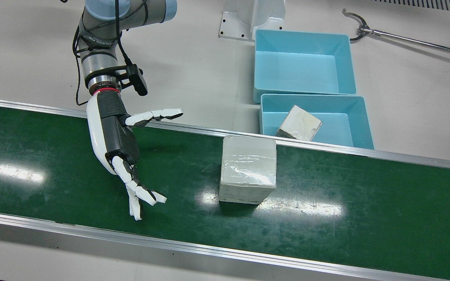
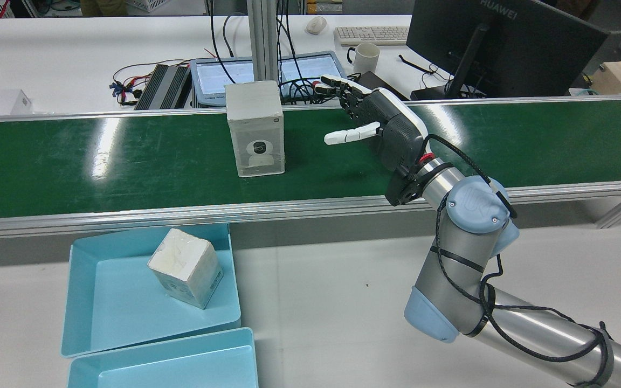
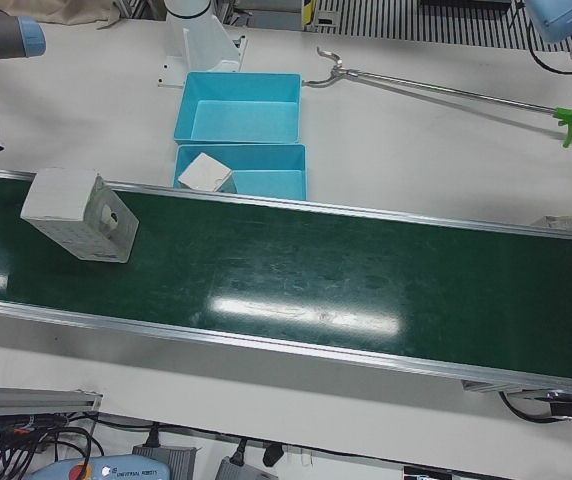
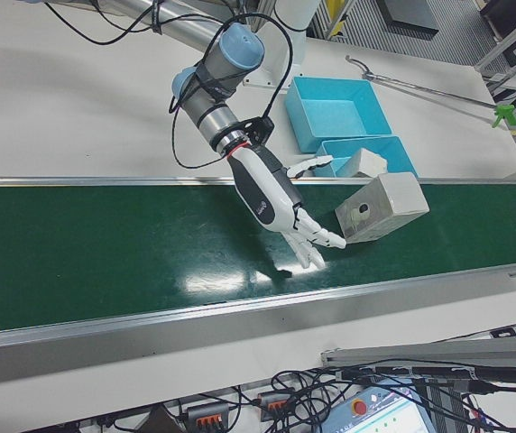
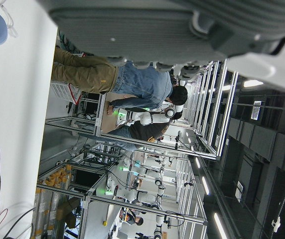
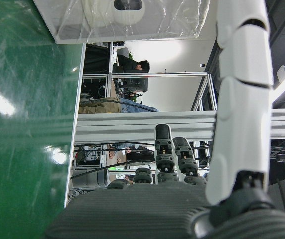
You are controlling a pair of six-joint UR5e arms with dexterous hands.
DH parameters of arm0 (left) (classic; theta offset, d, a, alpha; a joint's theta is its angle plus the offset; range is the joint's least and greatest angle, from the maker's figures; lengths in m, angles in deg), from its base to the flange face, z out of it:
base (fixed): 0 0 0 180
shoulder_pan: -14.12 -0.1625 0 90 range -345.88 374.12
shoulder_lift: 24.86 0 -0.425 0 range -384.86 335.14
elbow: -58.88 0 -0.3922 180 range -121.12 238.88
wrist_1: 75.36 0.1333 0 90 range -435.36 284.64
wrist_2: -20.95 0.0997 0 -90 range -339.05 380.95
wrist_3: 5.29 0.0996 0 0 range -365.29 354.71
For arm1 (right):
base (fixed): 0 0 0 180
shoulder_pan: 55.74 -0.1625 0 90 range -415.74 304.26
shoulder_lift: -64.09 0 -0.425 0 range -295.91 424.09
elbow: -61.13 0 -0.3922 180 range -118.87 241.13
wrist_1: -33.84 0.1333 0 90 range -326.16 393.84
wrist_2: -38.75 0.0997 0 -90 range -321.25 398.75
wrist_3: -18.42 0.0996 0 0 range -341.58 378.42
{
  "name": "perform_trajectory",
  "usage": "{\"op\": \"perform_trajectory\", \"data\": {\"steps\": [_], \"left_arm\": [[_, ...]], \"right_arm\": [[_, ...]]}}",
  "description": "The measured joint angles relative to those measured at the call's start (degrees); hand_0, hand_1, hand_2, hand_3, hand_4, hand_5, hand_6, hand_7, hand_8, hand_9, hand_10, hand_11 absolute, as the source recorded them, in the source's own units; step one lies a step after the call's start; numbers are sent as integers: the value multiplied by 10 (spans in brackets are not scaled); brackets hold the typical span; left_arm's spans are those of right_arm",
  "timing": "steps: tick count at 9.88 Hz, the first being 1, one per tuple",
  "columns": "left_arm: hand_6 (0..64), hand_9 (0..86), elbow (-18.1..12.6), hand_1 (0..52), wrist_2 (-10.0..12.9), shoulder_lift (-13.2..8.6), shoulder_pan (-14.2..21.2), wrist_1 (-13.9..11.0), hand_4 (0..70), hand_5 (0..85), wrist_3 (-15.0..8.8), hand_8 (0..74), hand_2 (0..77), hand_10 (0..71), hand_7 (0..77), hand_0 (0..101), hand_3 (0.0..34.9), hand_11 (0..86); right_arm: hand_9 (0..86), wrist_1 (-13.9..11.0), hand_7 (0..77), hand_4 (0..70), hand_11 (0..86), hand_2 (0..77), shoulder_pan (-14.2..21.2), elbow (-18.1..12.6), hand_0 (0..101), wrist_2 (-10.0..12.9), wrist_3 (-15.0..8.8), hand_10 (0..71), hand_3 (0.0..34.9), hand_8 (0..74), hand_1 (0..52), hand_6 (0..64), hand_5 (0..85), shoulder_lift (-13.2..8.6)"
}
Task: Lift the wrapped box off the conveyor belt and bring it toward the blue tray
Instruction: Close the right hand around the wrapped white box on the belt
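Note:
The wrapped box (image 1: 248, 169) stands upright on the green conveyor belt (image 1: 53, 156), grey-white under clear film. It also shows in the rear view (image 2: 255, 126) and the right hand view (image 6: 127, 20). My right hand (image 1: 119, 144) is open over the belt, fingers spread, a short gap from the box and not touching it; the rear view (image 2: 380, 126) shows it level with the box's side. The nearer blue tray (image 1: 361, 117) lies just beyond the belt's rail. My left hand (image 5: 182, 25) shows only in its own view, empty and aimed at the room.
A second wrapped box (image 1: 299, 123) lies tilted in the nearer blue tray. Another blue tray (image 1: 303, 62) sits behind it, with nothing in it. A long reacher tool (image 1: 404, 38) lies on the table past the trays. Aluminium rails (image 1: 326, 146) edge the belt.

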Motion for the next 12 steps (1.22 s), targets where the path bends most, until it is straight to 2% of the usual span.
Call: {"op": "perform_trajectory", "data": {"steps": [8, 12], "left_arm": [[5, 0, 0, 0, 0, 0, 0, 0, 5, 11, 0, 5, 11, 0, 5, 0, 0, 5], [5, 5, 0, 0, 0, 0, 0, 0, 5, 11, 0, 5, 11, 5, 5, 0, 0, 5]], "right_arm": [[49, 0, 202, 115, 11, 104, 1, 11, 472, 3, -2, 0, 1, 16, 142, 65, 120, -1], [49, 1, 202, 115, 11, 114, 5, 22, 471, 2, -4, 0, 1, 16, 136, 65, 120, -12]]}}
